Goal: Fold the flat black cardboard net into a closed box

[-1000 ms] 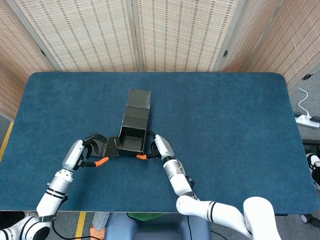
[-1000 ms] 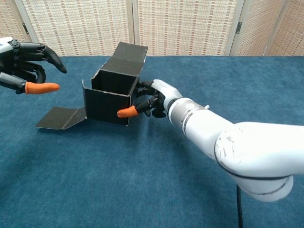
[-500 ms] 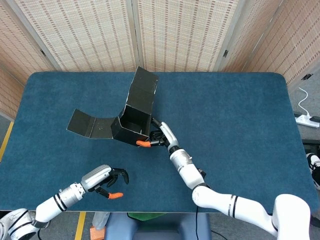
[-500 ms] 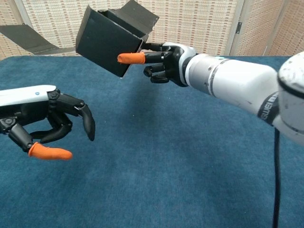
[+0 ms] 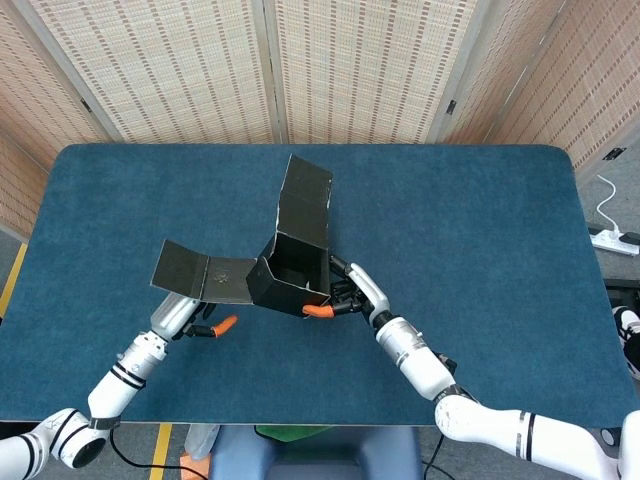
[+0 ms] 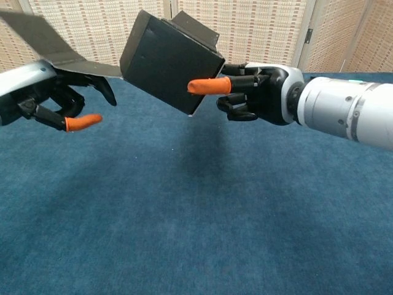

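Note:
The black cardboard box [image 5: 296, 277] is partly folded, with its walls up and its top open, and it hangs tilted above the table. My right hand [image 5: 350, 293] grips its right wall, the orange-tipped thumb [image 6: 209, 85] lying on the outside. A long lid flap [image 5: 306, 203] stands up behind the box. A creased side flap [image 5: 205, 275] stretches out to the left. My left hand [image 5: 188, 319] sits just under that flap with its fingers [image 6: 92, 83] apart and curved, holding nothing. In the chest view the box [image 6: 169, 61] fills the upper middle, between my left hand [image 6: 58, 98] and right hand [image 6: 261, 92].
The blue table [image 5: 480, 230] spreads under both hands. Woven screens [image 5: 350, 60] stand behind its far edge. A white power strip [image 5: 612, 238] lies on the floor past the right edge.
My right hand has carried the box a little to the right and up off the table. My left hand has moved to just under the left flap.

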### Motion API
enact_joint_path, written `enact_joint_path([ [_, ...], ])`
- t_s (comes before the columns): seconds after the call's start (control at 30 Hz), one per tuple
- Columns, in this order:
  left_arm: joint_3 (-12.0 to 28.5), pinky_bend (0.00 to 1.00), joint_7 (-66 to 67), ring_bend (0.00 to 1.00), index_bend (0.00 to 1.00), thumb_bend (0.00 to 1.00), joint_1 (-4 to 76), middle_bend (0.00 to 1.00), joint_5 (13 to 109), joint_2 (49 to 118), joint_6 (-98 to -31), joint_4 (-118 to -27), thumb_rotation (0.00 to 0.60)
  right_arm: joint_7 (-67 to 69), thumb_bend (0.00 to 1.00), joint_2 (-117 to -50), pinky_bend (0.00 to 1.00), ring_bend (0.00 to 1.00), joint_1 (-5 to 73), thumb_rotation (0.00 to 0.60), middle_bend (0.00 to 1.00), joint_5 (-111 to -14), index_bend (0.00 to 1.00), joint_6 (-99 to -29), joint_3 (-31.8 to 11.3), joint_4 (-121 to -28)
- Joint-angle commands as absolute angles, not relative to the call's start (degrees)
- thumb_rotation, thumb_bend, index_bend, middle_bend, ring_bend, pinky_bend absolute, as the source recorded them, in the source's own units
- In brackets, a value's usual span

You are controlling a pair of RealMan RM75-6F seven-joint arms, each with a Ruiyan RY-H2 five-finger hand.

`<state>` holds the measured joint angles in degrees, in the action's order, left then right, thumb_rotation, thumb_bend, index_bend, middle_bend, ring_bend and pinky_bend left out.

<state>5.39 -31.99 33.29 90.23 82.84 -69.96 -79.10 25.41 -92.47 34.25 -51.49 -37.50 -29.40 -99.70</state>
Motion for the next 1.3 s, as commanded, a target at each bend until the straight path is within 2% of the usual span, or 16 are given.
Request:
enact_joint_path([
  [0.03,7.4,0.94,-27.9,0.81,0.44,0.42,31.5,0.45,90.1,84.3,-75.3,-77.0,0.600,26.2,0.32,-91.9,1.00,0.76,33.2,0.600,0.56,-54.0,0.40,-38.4,-27.6,-100.0],
  [0.13,7.7,0.93,-24.5,0.81,0.42,0.41,30.6,0.43,91.5,84.9,-79.0,-76.3,0.600,26.9,0.32,-92.0,1.00,0.76,33.0,0.600,0.56,-55.5,0.40,-38.6,-26.5,-99.7],
  [0.33,6.9,0.93,-21.4,0.75,0.27,0.33,31.1,0.28,94.5,84.5,-80.9,-76.4,0.600,27.9,0.32,-92.0,1.00,0.76,33.2,0.600,0.55,-58.3,0.40,-38.8,-24.5,-99.4],
  [0.53,7.3,0.92,-19.3,0.72,0.23,0.31,32.4,0.24,96.8,85.0,-82.5,-75.8,0.600,28.4,0.32,-92.5,1.00,0.76,33.6,0.600,0.55,-60.2,0.40,-39.3,-22.7,-98.6],
  [1.03,5.0,0.92,-17.4,0.71,0.22,0.28,36.2,0.23,101.0,84.0,-80.0,-75.5,0.600,27.4,0.32,-95.3,1.00,0.76,35.0,0.600,0.55,-63.3,0.40,-42.3,-19.4,-94.7],
  [1.3,4.2,0.91,-18.0,0.71,0.25,0.28,37.8,0.25,101.6,86.4,-79.0,-72.3,0.600,25.2,0.32,-97.9,1.00,0.76,36.1,0.600,0.55,-64.7,0.40,-43.8,-17.4,-91.1],
])
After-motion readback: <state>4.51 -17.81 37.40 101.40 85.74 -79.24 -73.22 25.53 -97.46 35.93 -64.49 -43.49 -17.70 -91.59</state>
